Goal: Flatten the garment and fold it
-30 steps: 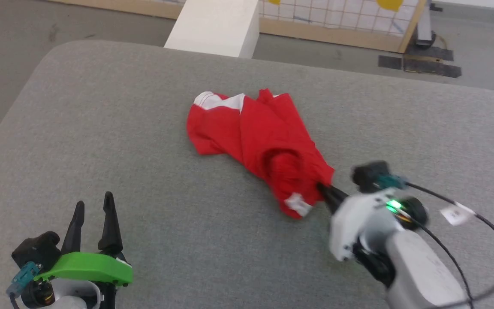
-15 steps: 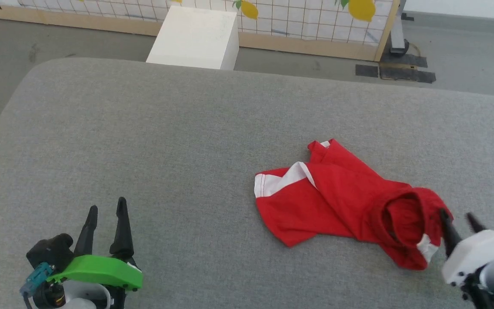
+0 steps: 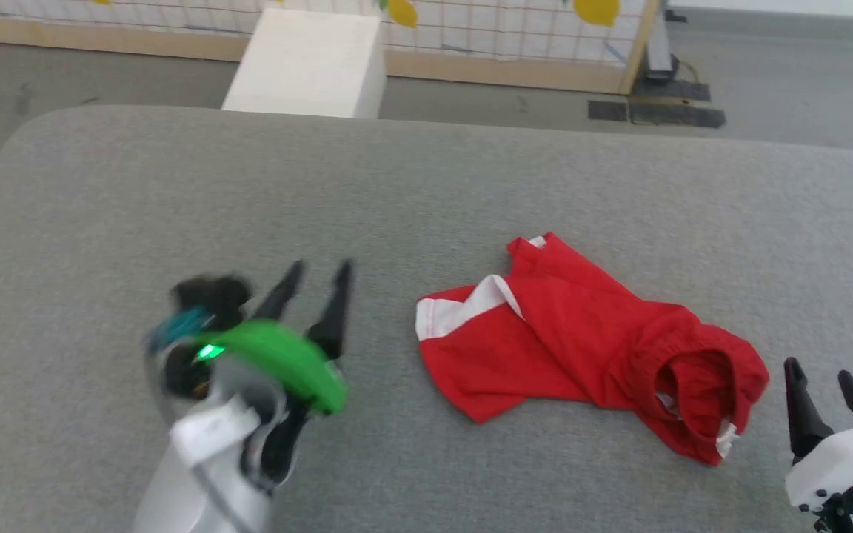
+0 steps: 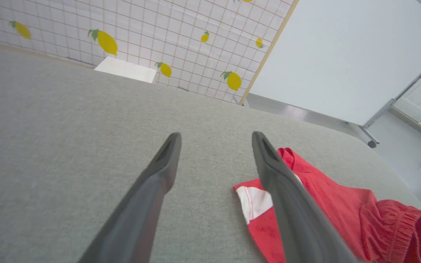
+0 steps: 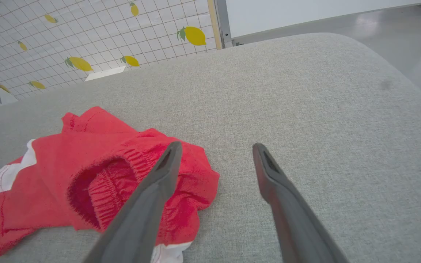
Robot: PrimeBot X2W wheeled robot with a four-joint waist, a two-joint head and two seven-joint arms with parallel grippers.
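As the garment (image 3: 545, 333) lies crumpled, its length runs left-right, waistband (image 3: 743, 381) rightward.

Head view looks down from above onto the table (image 3: 471, 170); left wrist view rides low behind the left gripper (image 4: 216, 134), right wrist view behind the right gripper (image 5: 216, 145), both facing the lemon wall (image 4: 159, 33); all share the garment (image 3: 582, 348).

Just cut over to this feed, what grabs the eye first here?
The red shorts stand out at once, lying crumpled right of centre on the grey cushion, waistband end bunched toward the right gripper. That gripper is open and holds nothing; the left gripper, with its bright green cover, is open too, left of the white-trimmed leg hem.
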